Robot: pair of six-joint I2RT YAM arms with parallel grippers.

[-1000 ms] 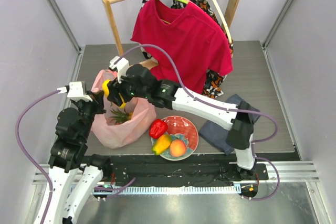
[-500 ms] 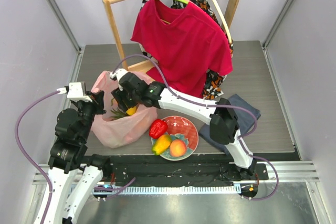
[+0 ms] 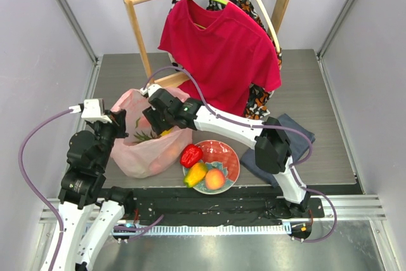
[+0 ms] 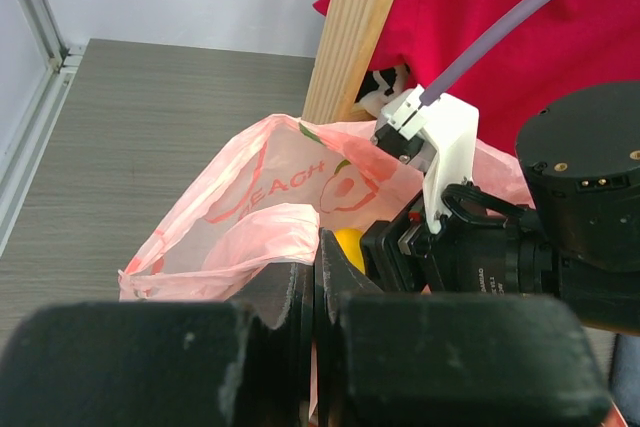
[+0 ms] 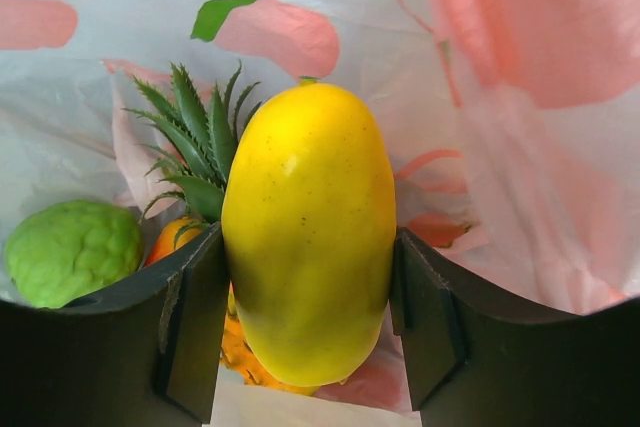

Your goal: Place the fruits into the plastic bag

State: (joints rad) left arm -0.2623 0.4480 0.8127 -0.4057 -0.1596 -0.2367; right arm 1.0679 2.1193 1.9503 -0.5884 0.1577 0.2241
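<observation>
Grey table (image 3: 330, 93), left edge: plastic bag (image 3: 149, 150), flimsy, rim pinched in my closed left gripper (image 4: 315, 287). Inside its mouth: mango (image 5: 305, 217), glossy, probably slippery, clamped mid-body by my right gripper (image 5: 310, 327).

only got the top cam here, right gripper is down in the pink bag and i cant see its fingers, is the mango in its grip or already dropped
Observer: In its grip. The right wrist view shows the yellow mango clamped between the fingers of the right gripper, inside the plastic bag.
Operator: anything under it
Observer: A pineapple, its spiky green crown showing just behind and below the mango.
Operator: and the left gripper, is it on the bag
Observer: Yes. The left wrist view shows the left gripper shut, pinching the bag's near rim.
</observation>
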